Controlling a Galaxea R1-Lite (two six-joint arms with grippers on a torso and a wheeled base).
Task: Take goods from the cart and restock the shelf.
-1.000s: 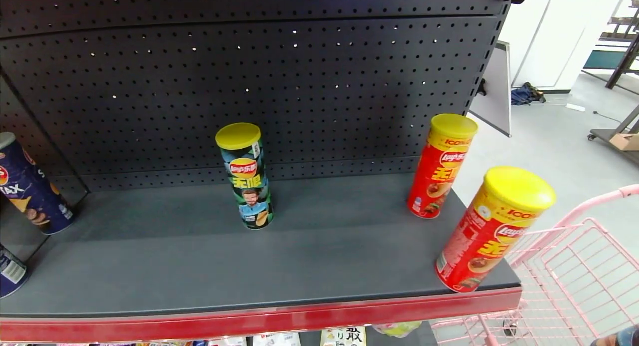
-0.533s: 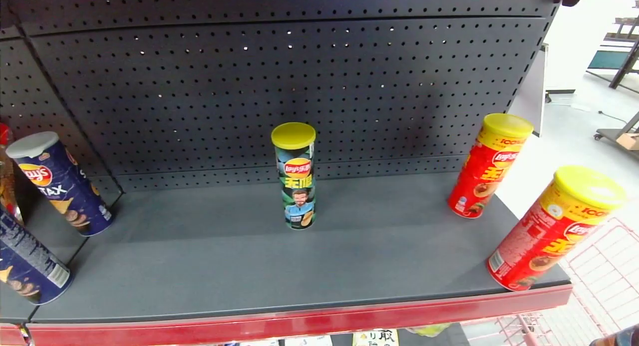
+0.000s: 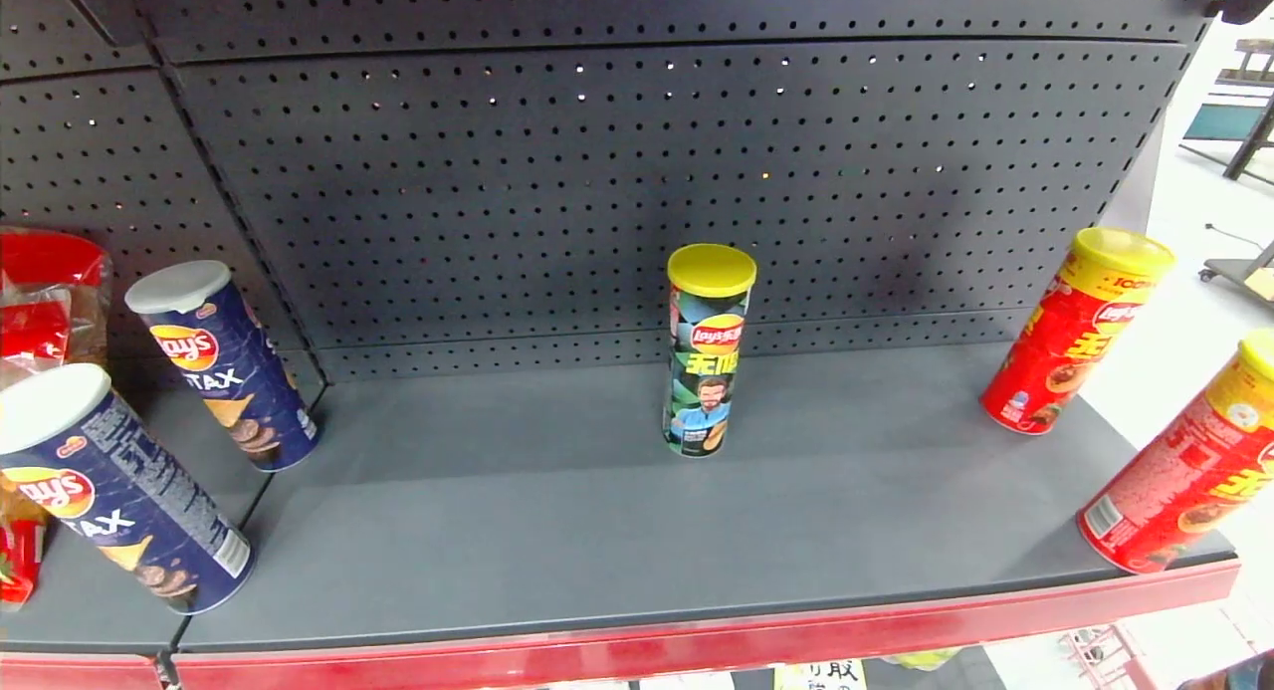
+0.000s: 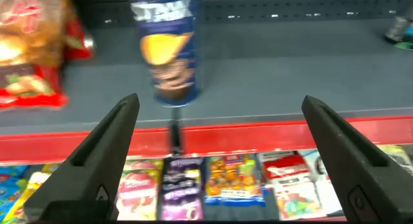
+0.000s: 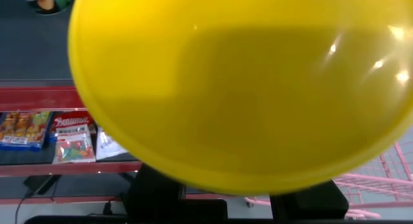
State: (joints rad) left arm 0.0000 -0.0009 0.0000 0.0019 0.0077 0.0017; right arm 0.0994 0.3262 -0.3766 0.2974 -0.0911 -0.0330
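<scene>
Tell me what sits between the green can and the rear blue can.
Head view: only bare shelf between the green can and the rear blue can.

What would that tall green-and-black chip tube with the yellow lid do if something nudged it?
The tall green-and-black chip tube stands upright on a narrow base, so a nudge near its yellow lid would probably tip it. Being round, it would likely roll on the flat grey shelf once down. Its glossy printed wall may be somewhat slippery.
</scene>
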